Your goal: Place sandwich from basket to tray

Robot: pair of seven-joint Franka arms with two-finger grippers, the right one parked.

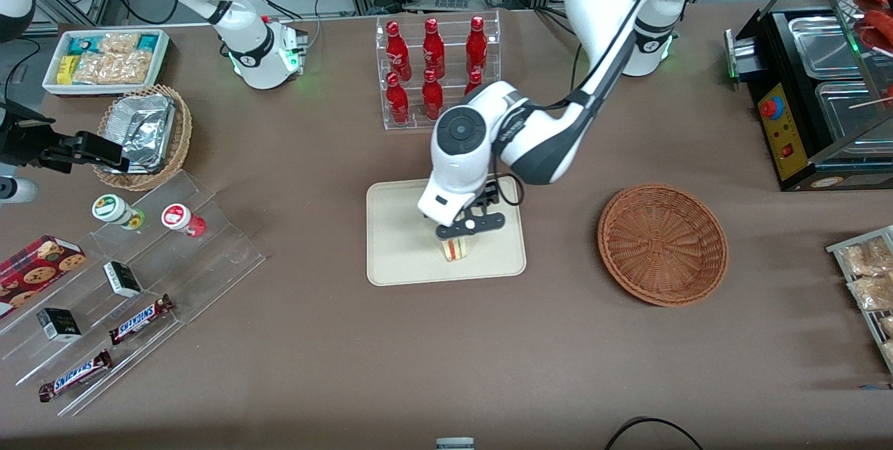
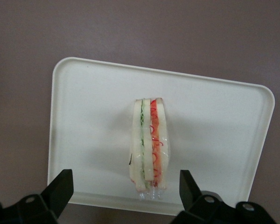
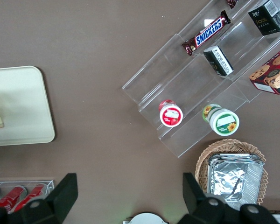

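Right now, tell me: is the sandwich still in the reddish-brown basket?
No, the sandwich stands on the tray beneath the open end effector; the basket holds nothing.

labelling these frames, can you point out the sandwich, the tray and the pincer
sandwich (image 2: 148,144), left wrist view, on its striped filling edge
tray (image 1: 398,227), front view, on its bare floor
pincer (image 2: 126,189), left wrist view, midway between its open fingertips, above the tray

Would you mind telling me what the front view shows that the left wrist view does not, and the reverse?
Of the two, only the front view shows the basket, with nothing in it, lying toward the working arm's end of the table, and the rack of red bottles. The left wrist view shows more clearly the gripper with its jaws open, one on each side of the sandwich without touching it, plus the red and green filling layers. Both show the sandwich standing on edge on the tray.
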